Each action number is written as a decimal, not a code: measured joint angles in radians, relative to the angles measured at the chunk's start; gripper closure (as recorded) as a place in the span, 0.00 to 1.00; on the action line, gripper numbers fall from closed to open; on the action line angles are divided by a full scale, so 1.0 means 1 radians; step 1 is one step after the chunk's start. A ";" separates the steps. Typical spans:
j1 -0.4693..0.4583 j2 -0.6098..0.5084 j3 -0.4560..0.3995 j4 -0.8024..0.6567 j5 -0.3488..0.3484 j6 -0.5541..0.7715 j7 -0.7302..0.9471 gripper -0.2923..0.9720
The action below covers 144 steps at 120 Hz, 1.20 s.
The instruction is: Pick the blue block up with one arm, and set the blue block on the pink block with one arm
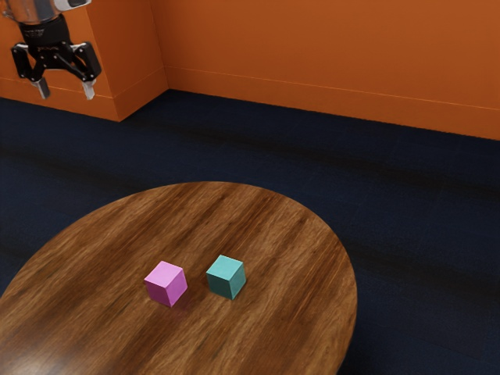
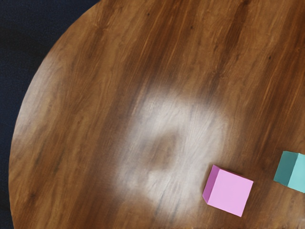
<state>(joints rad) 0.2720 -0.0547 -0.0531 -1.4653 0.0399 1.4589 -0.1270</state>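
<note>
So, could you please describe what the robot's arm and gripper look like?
The gripper is black and blocky, with two angular black fingers that end in pale grey fingertips. The arm section just above it is glossy silver-white.

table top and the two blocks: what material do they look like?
Table: varnished wood, by the streaked brown grain and a pale glare patch in the wrist view. Pink block and blue block: flat, uniform colour, crisp edges, no grain or shine; likely matte plastic or painted, can't tell which.
</note>
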 joint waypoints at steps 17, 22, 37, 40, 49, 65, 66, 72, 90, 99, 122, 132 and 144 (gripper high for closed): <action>-0.006 -0.002 0.024 0.051 -0.023 -0.015 -0.015 0.23; 0.006 -0.005 0.034 0.175 -0.045 -0.044 -0.021 0.23; 0.048 -0.078 -0.045 0.324 -0.080 -0.106 -0.035 0.23; 0.033 -0.086 -0.054 0.336 -0.084 -0.114 -0.038 0.23; 0.024 -0.096 -0.066 0.351 -0.090 -0.135 -0.044 0.23; 0.027 -0.096 -0.072 0.352 -0.077 -0.156 -0.054 0.23; 0.027 -0.095 -0.073 0.352 -0.077 -0.157 -0.055 0.23; 0.027 -0.091 -0.075 0.352 -0.074 -0.161 -0.058 0.23; 0.028 -0.033 -0.098 0.306 -0.063 -0.161 -0.071 0.23; 0.035 -0.032 -0.128 0.230 -0.038 -0.151 -0.076 0.23; 0.026 -0.258 -0.193 -0.346 -0.043 0.068 -0.087 0.23; 0.025 -0.262 -0.236 -0.490 -0.072 0.143 -0.091 0.23; 0.026 -0.115 -0.297 -0.486 -0.084 0.228 -0.096 0.23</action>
<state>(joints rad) 0.2982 -0.1693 -0.3500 -1.9516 -0.0443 1.6867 -0.2232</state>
